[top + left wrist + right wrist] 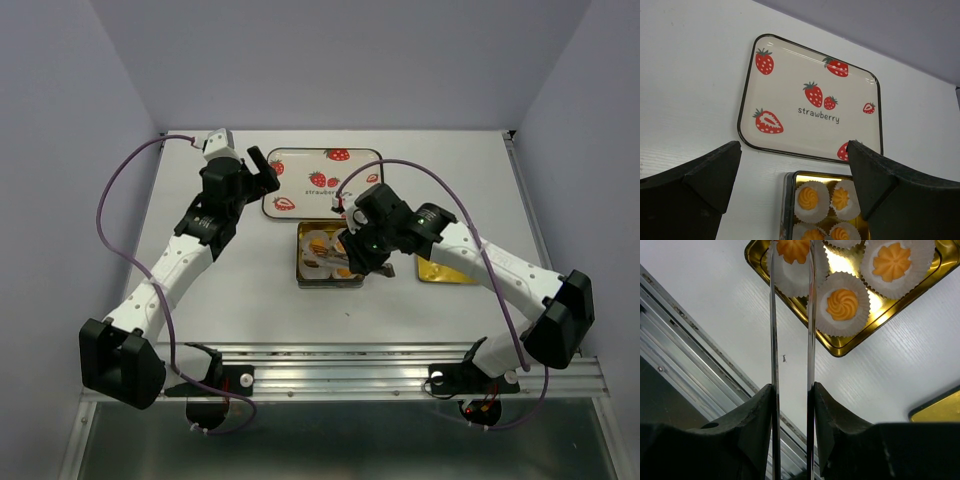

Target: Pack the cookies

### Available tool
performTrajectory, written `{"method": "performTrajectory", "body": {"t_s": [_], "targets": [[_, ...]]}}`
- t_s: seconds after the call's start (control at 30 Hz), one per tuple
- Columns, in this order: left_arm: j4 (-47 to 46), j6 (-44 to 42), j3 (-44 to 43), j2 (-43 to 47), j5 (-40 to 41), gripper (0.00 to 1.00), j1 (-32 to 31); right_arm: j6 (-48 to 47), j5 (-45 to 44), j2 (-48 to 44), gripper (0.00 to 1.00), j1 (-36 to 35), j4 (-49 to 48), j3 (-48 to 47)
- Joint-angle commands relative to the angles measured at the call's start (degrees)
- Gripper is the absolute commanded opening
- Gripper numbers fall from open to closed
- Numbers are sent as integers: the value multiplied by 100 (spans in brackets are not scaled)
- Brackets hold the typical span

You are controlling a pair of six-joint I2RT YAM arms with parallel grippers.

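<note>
Steel tongs [810,315] run out from between the fingers of my right gripper [792,395], which is clamped on their handles. The two blades stand narrowly apart. Their tips leave the top of the right wrist view, so I cannot tell whether they press on anything. They flank the paper cup of one cookie at a corner of the tin [872,322].

Finding: all four cookies [808,197] sit inside the tin, two by two, each in its own white cup [862,315]. I see none outside it.

The gold lid [940,412] lies flat on the table just to the right of the tin. It is off the tin and not touching it.

Beyond the tin, the tray [790,75] shows only its printed strawberries, with no cookie on it. My left gripper [795,145] hangs above the left edge of the tray, jaws spread wide and holding nothing.

Assessment: the filling of the tin looks complete or within one release of complete. Outstanding, in my judgement:
- free the tongs from the corner cup;
- lift the right arm clear;
- fit the lid, if packing includes closing.

The lid is not yet handled by either gripper.
</note>
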State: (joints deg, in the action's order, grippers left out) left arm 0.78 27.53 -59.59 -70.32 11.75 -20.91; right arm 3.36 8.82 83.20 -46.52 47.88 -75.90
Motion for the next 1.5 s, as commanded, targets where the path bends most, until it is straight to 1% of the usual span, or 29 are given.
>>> {"method": "performTrajectory", "body": {"t_s": [0.0, 0.63, 0.8, 1.13, 1.47], "targets": [[-95, -19, 0, 212, -41, 99, -10, -107, 14, -6, 34, -94, -33, 23], [-104, -72, 44, 221, -67, 99, -19, -45, -205, 487, 36, -147, 20, -92], [-113, -72, 44, 247, -67, 99, -19, -37, -249, 531, 39, -147, 11, -101], [-113, -90, 44, 247, -50, 99, -19, -28, -319, 504, 51, -147, -33, -83], [-113, -81, 35, 230, -120, 99, -10, 77, -495, 399, 51, -147, 37, -179]]}}
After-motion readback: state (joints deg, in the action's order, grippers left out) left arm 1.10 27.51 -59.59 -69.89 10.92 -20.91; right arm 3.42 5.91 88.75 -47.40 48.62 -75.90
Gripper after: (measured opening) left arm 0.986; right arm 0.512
